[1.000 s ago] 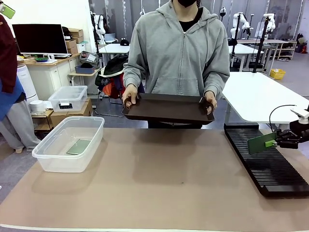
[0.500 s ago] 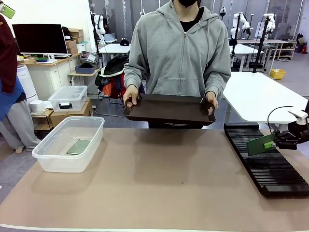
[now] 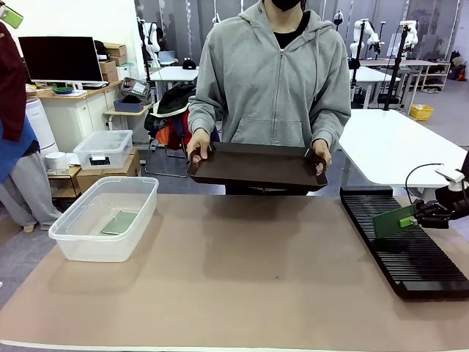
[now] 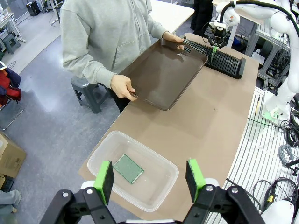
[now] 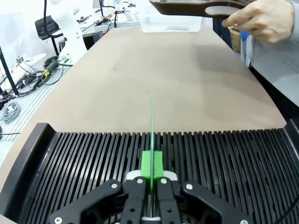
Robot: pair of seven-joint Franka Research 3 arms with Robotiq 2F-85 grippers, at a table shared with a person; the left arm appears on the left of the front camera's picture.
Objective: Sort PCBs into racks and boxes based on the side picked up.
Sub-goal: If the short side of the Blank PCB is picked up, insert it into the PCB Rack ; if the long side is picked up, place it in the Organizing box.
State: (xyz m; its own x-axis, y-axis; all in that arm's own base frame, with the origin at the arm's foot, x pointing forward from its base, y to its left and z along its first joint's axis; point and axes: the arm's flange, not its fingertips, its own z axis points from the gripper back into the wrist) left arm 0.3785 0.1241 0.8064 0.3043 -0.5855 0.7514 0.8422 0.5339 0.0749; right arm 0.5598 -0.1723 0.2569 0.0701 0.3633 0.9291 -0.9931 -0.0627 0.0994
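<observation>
My right gripper (image 3: 416, 218) (image 5: 152, 179) is shut on a green PCB (image 3: 393, 221) (image 5: 152, 121), held on edge just above the slots of the long black rack (image 3: 401, 242) (image 5: 224, 158) at the table's right. A second PCB (image 3: 120, 222) (image 4: 128, 168) lies flat in the clear box (image 3: 73, 240) (image 4: 163, 186) at the left. High above that box, my left gripper (image 4: 149, 175) hangs open with nothing between its green pads (image 4: 104, 179).
A person in a grey hoodie stands at the far side and holds a dark brown tray (image 3: 256, 166) (image 4: 163, 74) with both hands above the table's far edge. The brown tabletop (image 3: 249, 279) lies bare between box and rack.
My right gripper has sunk a little with the PCB, closer to the rack's slots. The person's tray and the left arm stay still.
</observation>
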